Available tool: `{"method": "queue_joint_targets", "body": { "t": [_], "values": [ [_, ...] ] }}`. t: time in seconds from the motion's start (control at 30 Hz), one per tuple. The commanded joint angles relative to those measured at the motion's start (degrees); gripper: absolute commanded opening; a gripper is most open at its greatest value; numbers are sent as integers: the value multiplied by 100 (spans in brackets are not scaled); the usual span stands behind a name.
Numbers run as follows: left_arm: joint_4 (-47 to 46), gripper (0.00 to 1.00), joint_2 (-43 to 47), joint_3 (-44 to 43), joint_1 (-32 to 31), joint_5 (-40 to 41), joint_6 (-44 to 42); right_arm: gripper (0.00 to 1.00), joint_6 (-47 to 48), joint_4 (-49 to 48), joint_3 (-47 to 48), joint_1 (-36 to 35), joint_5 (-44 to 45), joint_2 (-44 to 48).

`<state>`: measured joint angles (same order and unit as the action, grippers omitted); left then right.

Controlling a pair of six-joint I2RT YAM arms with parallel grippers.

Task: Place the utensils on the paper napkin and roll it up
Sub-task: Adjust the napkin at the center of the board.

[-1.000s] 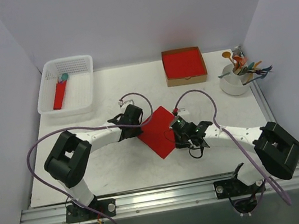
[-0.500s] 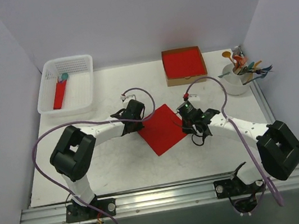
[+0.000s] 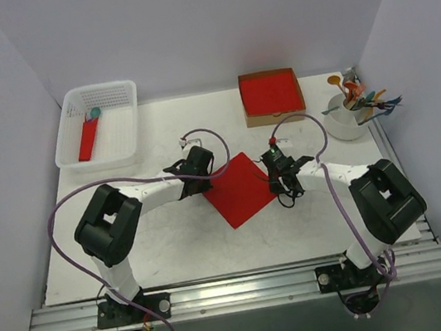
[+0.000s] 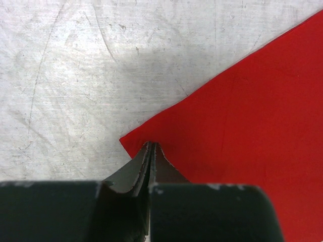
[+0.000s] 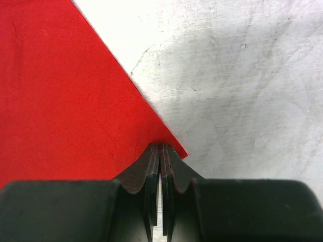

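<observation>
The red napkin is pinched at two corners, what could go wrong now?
1. Both the left tool and the right tool are shut on opposite corners of the thin paper napkin; if they pull apart, it could tear.
2. Each grip is only on the very tip, so a corner could slip out.

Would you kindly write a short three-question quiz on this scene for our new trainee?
1. True or false: the paper napkin is already rolled up.
2. The left gripper is shut on: A) a corner of the napkin, B) a cardboard box, C) a fork.
3. What lies in the white basket?
Key: 1 false, it lies flat; 2 A; 3 a red roll with a teal spoon head.
</observation>
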<state>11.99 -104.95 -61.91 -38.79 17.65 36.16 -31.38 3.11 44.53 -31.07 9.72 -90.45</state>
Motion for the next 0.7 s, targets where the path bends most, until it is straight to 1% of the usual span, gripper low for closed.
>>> {"method": "queue_joint_targets", "body": {
  "t": [0.0,0.13,0.17,0.33,0.37,0.47,0.5,0.6,0.67],
  "values": [
    [137,2,-254,-181,117,63,-197,0,-70,49,-330,-161,13,27],
    [120,2,-359,-330,204,37,-303,0,-474,206,-533,-574,118,265],
    [120,2,-377,-348,222,11,-346,0,-675,242,-612,-845,162,309],
    [-3,3,-465,-453,328,-148,-540,0,-1352,339,-788,-1673,224,538],
    [5,2,-483,-488,345,-148,-618,0,-1449,348,-788,-1996,232,485],
    [84,2,-536,-629,345,-77,-741,0,-1889,418,-692,-2481,382,345],
    [67,2,-536,-655,345,-77,-786,0,-2081,357,-631,-2770,382,240],
    [-91,2,-527,-708,345,-243,-874,0,-2311,286,-464,-3324,391,-68],
    [-153,2,-544,-787,345,-306,-909,0,-2426,260,-244,-3502,408,-348]
  ]
}}
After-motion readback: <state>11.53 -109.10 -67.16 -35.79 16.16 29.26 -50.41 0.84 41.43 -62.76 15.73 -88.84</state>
